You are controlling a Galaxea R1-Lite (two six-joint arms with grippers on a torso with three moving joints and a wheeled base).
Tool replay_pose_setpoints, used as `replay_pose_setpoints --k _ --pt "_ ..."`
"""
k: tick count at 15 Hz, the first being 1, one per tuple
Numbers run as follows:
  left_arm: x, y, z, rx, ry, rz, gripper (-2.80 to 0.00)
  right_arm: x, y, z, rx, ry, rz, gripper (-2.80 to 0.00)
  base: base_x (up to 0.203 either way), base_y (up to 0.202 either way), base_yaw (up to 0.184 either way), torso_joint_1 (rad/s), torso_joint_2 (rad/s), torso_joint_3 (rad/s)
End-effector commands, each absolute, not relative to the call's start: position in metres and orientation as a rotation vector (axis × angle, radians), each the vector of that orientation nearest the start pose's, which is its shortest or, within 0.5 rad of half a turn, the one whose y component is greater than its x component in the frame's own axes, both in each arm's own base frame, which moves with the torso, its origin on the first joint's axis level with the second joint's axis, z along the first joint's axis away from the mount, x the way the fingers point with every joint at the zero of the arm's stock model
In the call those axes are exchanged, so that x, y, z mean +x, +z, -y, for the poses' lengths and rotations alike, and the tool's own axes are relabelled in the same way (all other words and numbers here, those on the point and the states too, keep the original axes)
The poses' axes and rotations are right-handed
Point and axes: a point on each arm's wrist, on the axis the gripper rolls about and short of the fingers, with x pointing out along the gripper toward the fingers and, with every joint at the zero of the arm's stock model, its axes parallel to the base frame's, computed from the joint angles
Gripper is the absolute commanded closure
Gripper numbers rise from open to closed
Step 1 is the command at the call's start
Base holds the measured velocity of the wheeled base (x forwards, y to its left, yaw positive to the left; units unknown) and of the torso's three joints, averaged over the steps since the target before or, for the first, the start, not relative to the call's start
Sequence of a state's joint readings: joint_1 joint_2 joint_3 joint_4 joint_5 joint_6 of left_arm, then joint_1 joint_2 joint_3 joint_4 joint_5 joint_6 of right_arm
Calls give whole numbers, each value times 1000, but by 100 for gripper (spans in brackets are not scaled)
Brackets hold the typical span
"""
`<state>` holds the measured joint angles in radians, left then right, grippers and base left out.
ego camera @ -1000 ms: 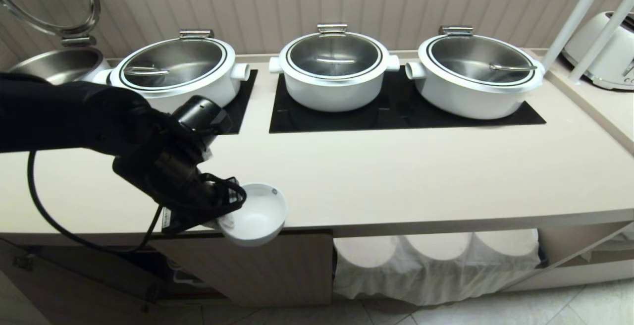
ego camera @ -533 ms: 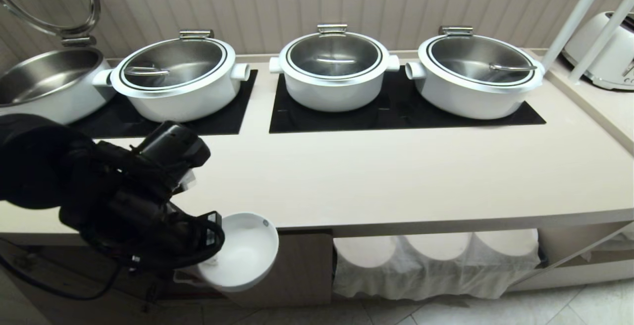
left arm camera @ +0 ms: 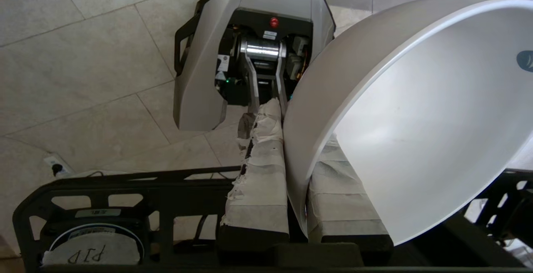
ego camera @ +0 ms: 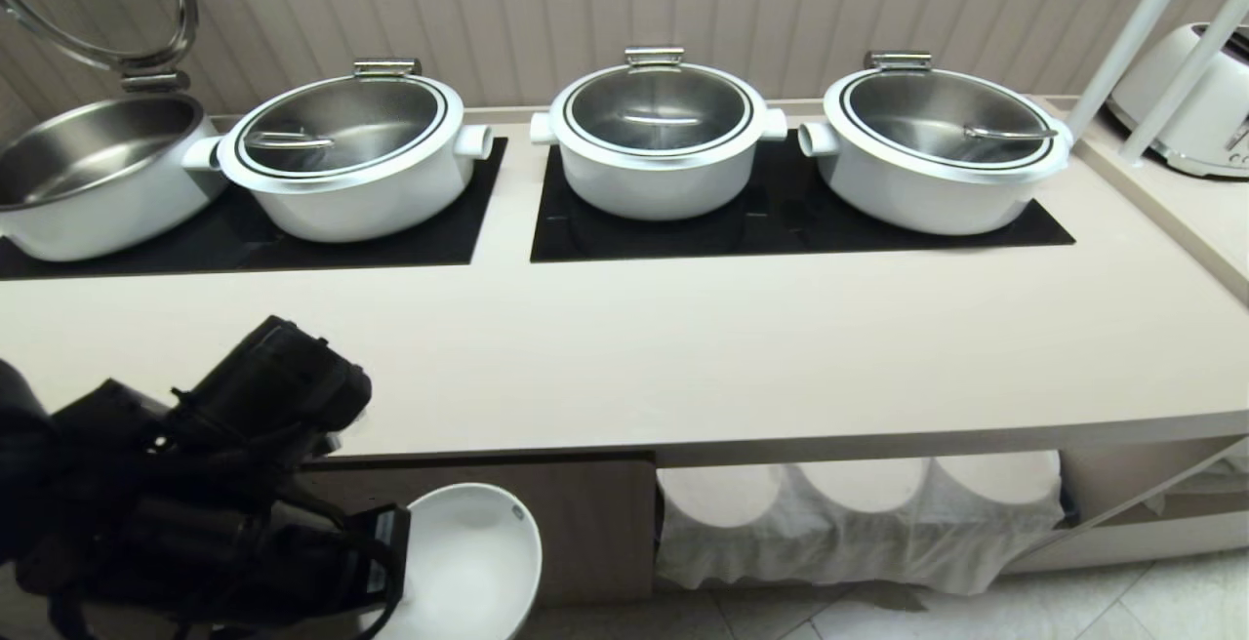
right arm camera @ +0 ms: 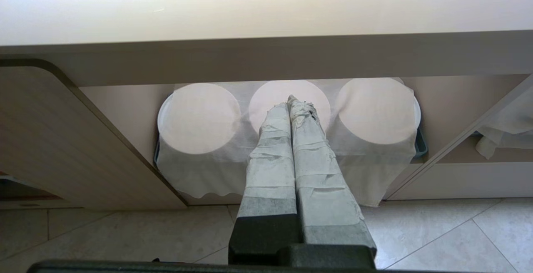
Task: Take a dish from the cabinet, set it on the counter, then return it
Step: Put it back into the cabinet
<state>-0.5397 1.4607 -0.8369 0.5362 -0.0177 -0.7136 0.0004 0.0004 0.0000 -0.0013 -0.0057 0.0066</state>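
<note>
- My left tool (left arm camera: pixel 297 156) is clamped on the rim of the dish (ego camera: pixel 468 562): in the left wrist view one taped finger (left arm camera: pixel 260 173) lies against the outer wall and the other sits inside the bowl, with the rim pinched between them.
- In the head view I see the left tool (ego camera: pixel 395 572) low at the left, below the front edge of the bench (ego camera: pixel 781 347) and in front of the cabinet (ego camera: pixel 585 523).
- The dish hangs in the air there, tilted, its open side facing up and toward my head camera; it touches neither the bench nor the cabinet door.
- A small dark mark shows near the dish's rim on the inside.
- My right tool (right arm camera: pixel 293 100) is closed on nothing, its two taped fingers pressed together; it points at the open niche under the bench, where a white cloth (right arm camera: pixel 287 140) drapes over three round shapes.
- The right arm is outside the head view.
- On the bench, three lidded white pots (ego camera: pixel 659 138) sit on the black panels (ego camera: pixel 800 216), and a fourth pot (ego camera: pixel 88 172) at the far left has its lid raised.
- A white toaster (ego camera: pixel 1195 99) stands on the ledge at the far right.
- In the left wrist view I see tiled floor (left arm camera: pixel 83 56) and the robot's grey base (left arm camera: pixel 254 52) beneath the dish.
</note>
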Motion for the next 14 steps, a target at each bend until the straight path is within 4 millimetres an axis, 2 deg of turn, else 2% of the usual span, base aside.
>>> replay_pose_setpoints --k 1,10,14 --pt "150 162 91 -327 -66 -1231 0 -23 76 0 6 -6 2 0 0 0 0 0 0 0" --pt "114 147 75 -343 -78 -1274 0 -23 76 0 6 -5 2 0 0 0 0 0 0 0" --pt "112 145 75 -337 -81 -1282 0 -23 76 0 8 -5 2 0 0 0 0 0 0 0"
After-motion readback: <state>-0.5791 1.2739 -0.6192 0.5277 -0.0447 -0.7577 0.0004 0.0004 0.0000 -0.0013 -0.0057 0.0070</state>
